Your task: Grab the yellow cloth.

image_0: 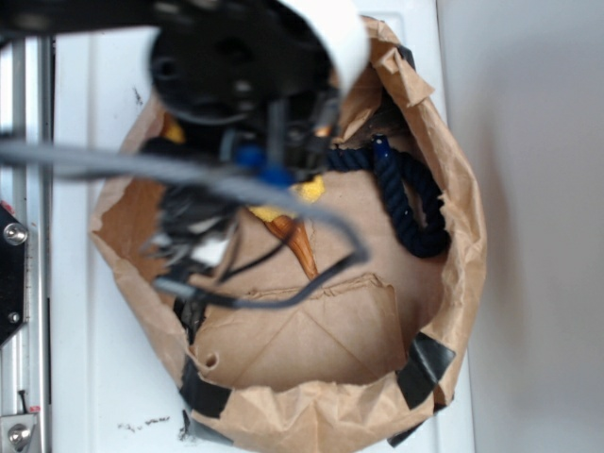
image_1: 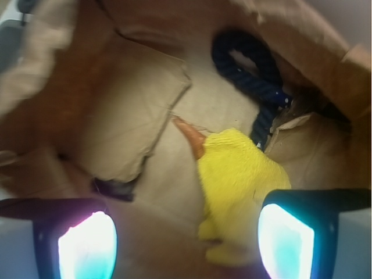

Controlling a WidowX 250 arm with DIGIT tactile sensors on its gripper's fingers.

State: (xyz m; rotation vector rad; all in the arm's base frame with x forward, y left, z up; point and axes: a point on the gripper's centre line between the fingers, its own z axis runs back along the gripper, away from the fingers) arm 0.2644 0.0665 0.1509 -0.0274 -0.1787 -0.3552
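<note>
The yellow cloth (image_1: 238, 180) is lying on the floor of a brown paper bag (image_0: 453, 311), which is resting on the white desk (image_0: 104, 377). In the wrist view the hand (image_1: 186, 241) is being held open above it, with its two fingers (image_1: 87, 244) spread wide apart and nothing caught between them. The cloth is sitting toward the right finger and is partly overlapped by it in that view; whether the finger is touching the fabric cannot be told. An orange cone (image_1: 190, 136) is poking out from under the cloth's far edge, and a dark blue rope (image_1: 256, 75) is looped farther back, just beside the cloth.

In the exterior view the arm is covering most of the bag's far left part, so only small yellow scraps (image_0: 311, 191) are being shown beneath it.

The approach is judged to be still under way: the hand is over the bag's opening and still high above the cloth. The grasp itself is not yet made. What is left, as judged here, is centring the cloth between the fingers, lowering the hand, closing on it without catching the cone, and lifting.
</note>
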